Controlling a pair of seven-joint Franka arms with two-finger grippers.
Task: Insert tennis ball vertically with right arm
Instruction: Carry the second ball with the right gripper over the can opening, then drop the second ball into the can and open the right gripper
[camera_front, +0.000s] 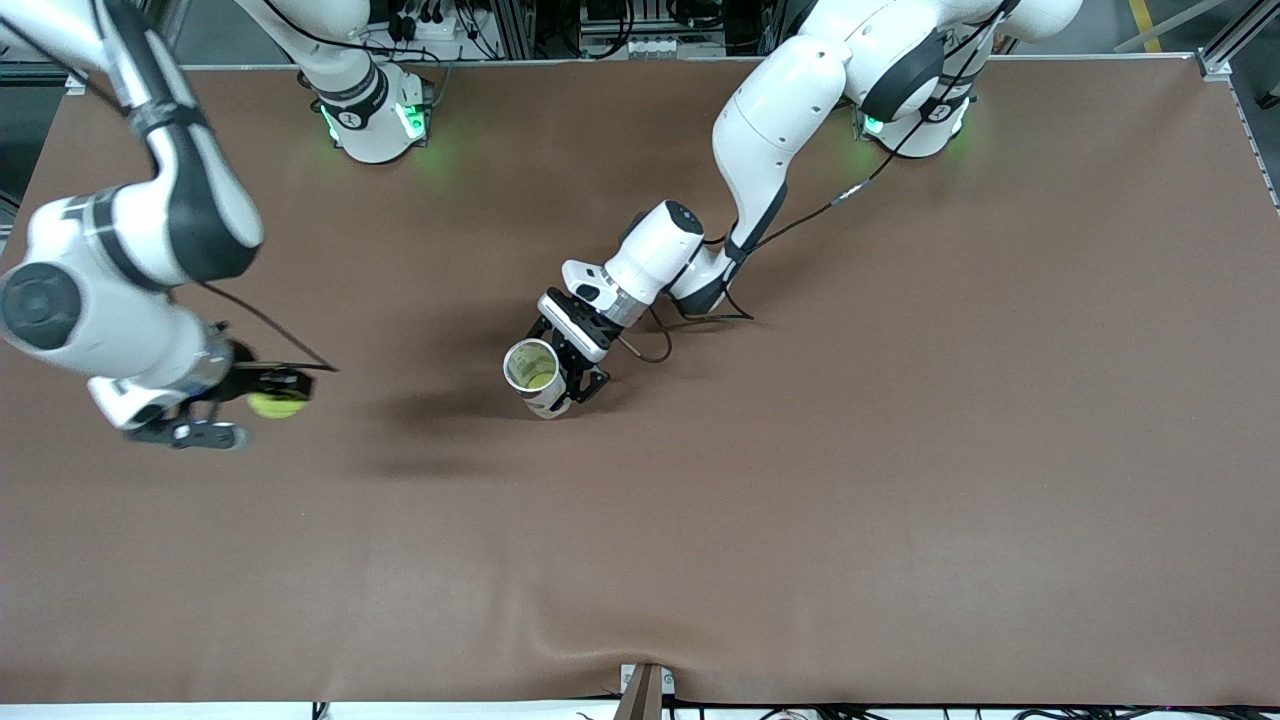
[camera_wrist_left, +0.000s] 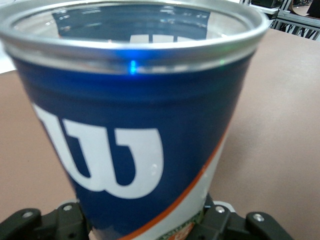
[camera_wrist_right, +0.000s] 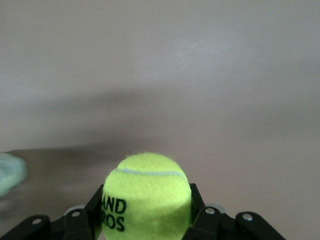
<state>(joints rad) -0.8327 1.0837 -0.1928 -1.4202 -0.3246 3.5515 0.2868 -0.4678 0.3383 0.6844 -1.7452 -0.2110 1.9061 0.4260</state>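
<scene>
You have two arms: the right arm (camera_front: 120, 250) at the frame's left edge, the left arm (camera_front: 760, 150) at upper centre. Two grippers, one per arm. One ball (camera_front: 277, 404) at mid-left. One can (camera_front: 535, 376) at centre, with at least one ball visible inside. One table (camera_front: 900, 500).

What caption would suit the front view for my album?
Right gripper carries a tennis ball while left gripper holds an open can upright.

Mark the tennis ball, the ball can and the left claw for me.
tennis ball (camera_wrist_right: 146, 192): right wrist view, its fuzzy front
ball can (camera_wrist_left: 125, 140): left wrist view, blue side wall
left claw (camera_front: 572, 375): front view, between its fingertips
</scene>
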